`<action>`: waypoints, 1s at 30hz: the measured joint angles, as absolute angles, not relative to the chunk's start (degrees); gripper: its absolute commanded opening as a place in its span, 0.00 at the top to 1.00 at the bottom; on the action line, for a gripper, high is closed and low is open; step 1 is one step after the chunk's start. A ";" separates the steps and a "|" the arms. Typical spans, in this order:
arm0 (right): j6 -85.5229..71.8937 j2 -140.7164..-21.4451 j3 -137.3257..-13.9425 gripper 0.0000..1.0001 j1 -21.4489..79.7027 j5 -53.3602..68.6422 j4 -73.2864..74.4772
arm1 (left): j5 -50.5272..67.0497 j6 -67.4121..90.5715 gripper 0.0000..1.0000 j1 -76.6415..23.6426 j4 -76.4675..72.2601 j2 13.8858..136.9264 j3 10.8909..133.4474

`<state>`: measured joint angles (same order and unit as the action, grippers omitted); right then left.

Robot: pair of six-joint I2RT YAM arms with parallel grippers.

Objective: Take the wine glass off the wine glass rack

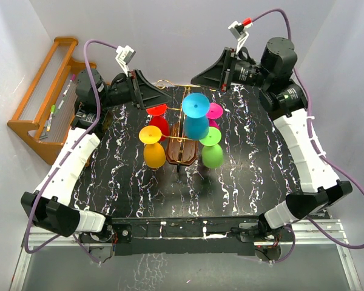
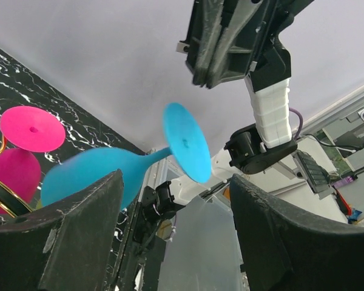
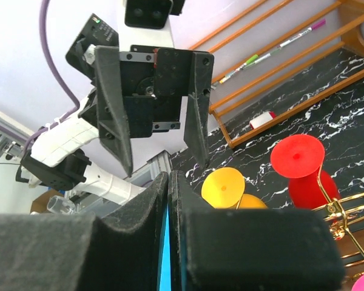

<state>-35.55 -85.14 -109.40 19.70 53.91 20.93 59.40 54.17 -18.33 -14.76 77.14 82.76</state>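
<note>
The wine glass rack (image 1: 183, 154), a dark brown base with gold wire arms, stands mid-table and holds upside-down glasses: red (image 1: 158, 121), yellow (image 1: 153, 148), green (image 1: 212, 150), pink (image 1: 216, 111) and blue (image 1: 196, 118). The blue glass (image 2: 185, 142) looks tilted and blurred in the left wrist view. My left gripper (image 1: 161, 97) is open and empty behind the red glass, with the blue glass beyond its fingers (image 2: 85, 230). My right gripper (image 1: 194, 79) is shut just behind and above the blue foot, apart from it. A blue sliver shows between its pads (image 3: 139, 230).
An orange-brown stepped wooden shelf (image 1: 33, 130) with pens stands at the far left, also in the right wrist view (image 3: 279, 54). White walls close in the black marbled table (image 1: 255, 176) at the back and sides. The two grippers face each other across the rack's far side.
</note>
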 measured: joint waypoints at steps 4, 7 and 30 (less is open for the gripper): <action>-34.76 -86.08 -109.40 0.92 21.06 52.53 22.24 | 59.59 54.39 0.32 -18.94 -14.59 76.71 82.70; -34.33 -86.41 -109.54 0.92 21.54 51.40 22.76 | 59.57 53.89 0.32 -18.98 -13.52 75.70 82.59; -29.89 -82.02 -109.08 0.39 22.06 36.05 27.51 | 59.77 50.24 0.34 -19.00 -5.43 74.06 81.80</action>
